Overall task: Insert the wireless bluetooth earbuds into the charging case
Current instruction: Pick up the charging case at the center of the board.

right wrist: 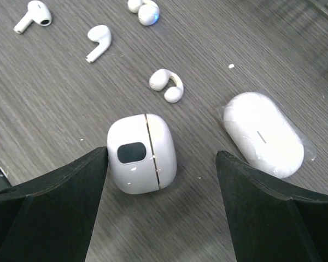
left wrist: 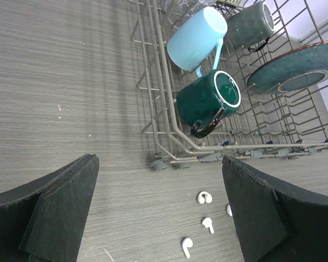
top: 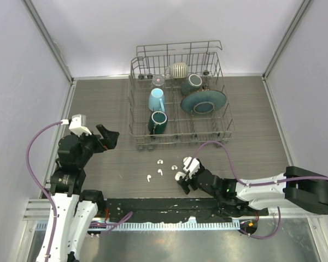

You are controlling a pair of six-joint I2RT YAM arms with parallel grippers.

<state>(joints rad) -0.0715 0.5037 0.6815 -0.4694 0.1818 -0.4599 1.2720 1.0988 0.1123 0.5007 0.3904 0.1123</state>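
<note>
Two stemmed white earbuds point(right wrist: 98, 41) point(right wrist: 31, 15) lie on the table beyond my right gripper point(right wrist: 161, 155); they show in the left wrist view too point(left wrist: 208, 224) point(left wrist: 187, 246). A closed, square white charging case point(right wrist: 142, 154) with a dark oval window lies between the right gripper's open fingers, against the left finger point(right wrist: 54, 207). In the top view the case point(top: 180, 176) is at the right gripper point(top: 187, 177). My left gripper point(top: 110, 137) is open and empty, held above the table left of the earbuds point(top: 149, 177).
A closed oval white case point(right wrist: 263, 134) lies just right of the square one. Two clip-style earbuds point(right wrist: 167, 85) point(right wrist: 144, 11) lie nearby. A wire dish rack point(top: 132, 109) behind holds a light blue mug point(top: 156, 100), a dark green mug point(top: 157, 123) and a plate point(top: 203, 101).
</note>
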